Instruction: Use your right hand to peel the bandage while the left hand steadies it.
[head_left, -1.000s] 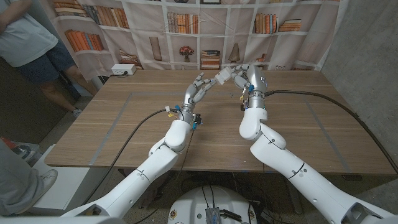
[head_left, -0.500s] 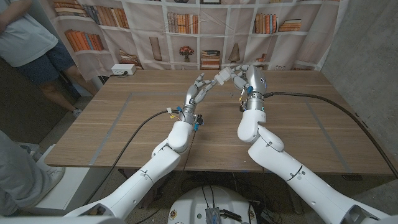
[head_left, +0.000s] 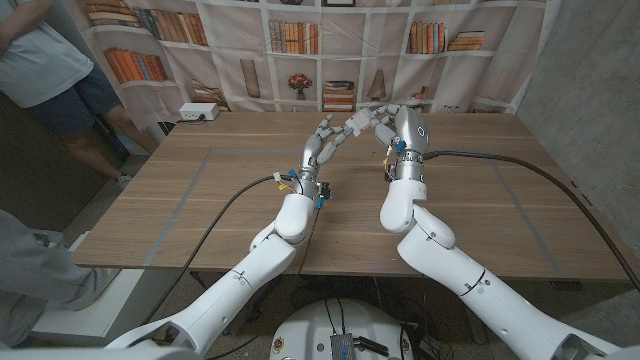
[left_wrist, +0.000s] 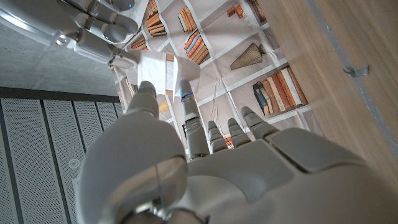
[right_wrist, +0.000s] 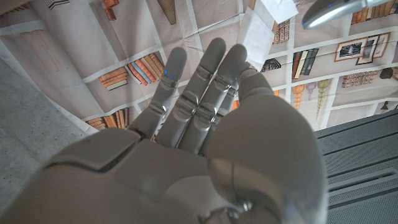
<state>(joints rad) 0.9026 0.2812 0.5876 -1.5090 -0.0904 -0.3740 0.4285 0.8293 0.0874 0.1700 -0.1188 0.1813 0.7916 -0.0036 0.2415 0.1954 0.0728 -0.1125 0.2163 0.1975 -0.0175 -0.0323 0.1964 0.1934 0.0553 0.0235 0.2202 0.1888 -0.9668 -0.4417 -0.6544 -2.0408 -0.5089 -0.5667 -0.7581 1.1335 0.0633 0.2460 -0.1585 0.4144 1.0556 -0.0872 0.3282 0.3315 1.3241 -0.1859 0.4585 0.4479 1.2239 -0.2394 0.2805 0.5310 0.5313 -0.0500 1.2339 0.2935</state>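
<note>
Above a wooden table (head_left: 200, 200), the right hand pinches a white bandage (head_left: 356, 123): left hand (head_left: 322, 145) below-left, right hand (head_left: 392, 122) beside it.

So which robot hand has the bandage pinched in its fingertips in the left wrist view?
The right robot hand: its fingertips pinch the white bandage. The left robot hand is open at its near edge.

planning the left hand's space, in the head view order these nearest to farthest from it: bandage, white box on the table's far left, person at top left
1. bandage, at the left hand fingertips, above the table's far middle.
2. white box, at the far left table edge.
3. person, standing beyond the table's far left corner.
</note>
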